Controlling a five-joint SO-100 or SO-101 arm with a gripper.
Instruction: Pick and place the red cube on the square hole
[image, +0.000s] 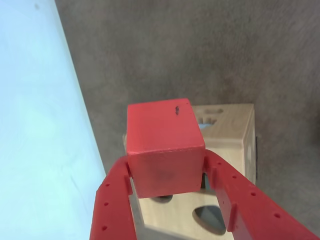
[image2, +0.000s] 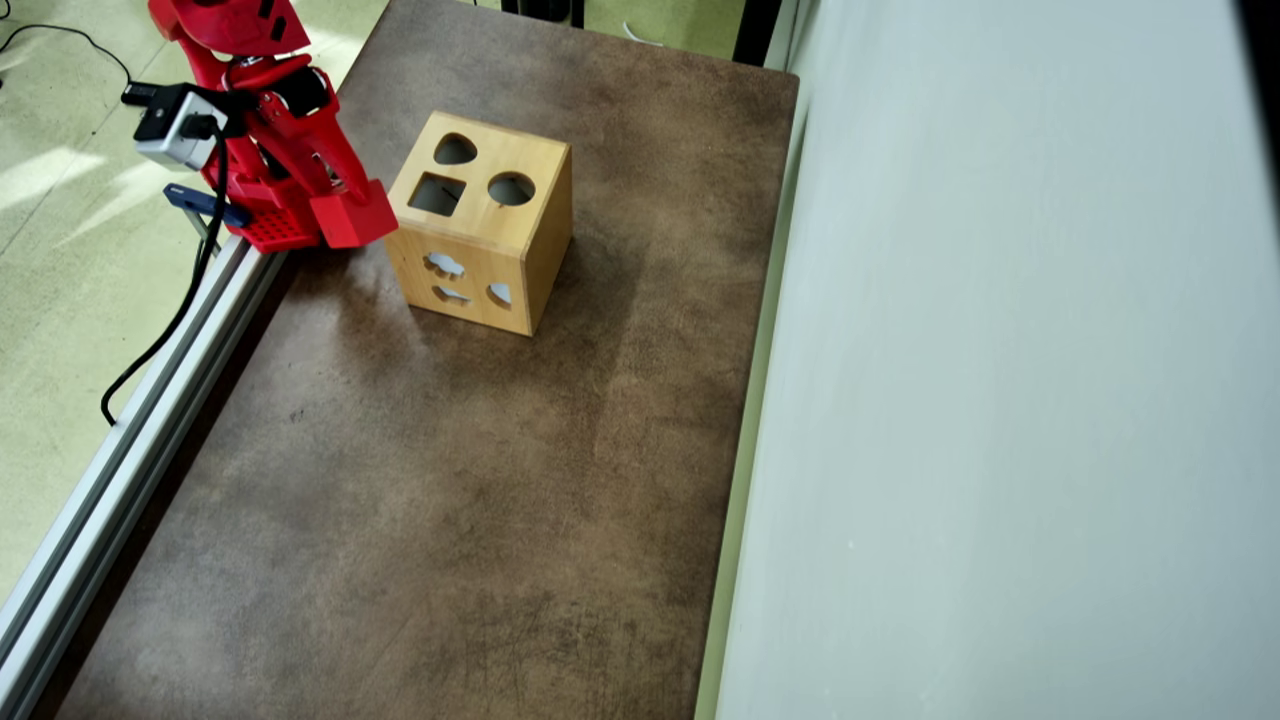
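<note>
Red and matte, the small plain cube (image: 164, 147) sits pinched between the two red fingers (image: 116, 200) of our gripper (image: 170, 172), one finger pressed on each side face, so it hangs clear of the brown tabletop (image2: 420, 480). In the overhead view the cube (image2: 352, 216) is just beside the upper left edge of the light wooden shape-sorter box (image2: 485, 225), level with its top and not yet over any opening. We judge it is held high like this so it can pass over the box rim and come down onto the dark square hole (image2: 437, 194), the cut-out nearest the gripper. The wrist view looks past the cube at the box (image: 227, 145) below, though the square hole is hidden there. We count one cube, one box and one gripper; the top face carries three cut-outs, a square, a round hole (image2: 511, 188) and a teardrop hole (image2: 455, 150). The box's near side shows three smaller pale openings (image2: 462, 280).
</note>
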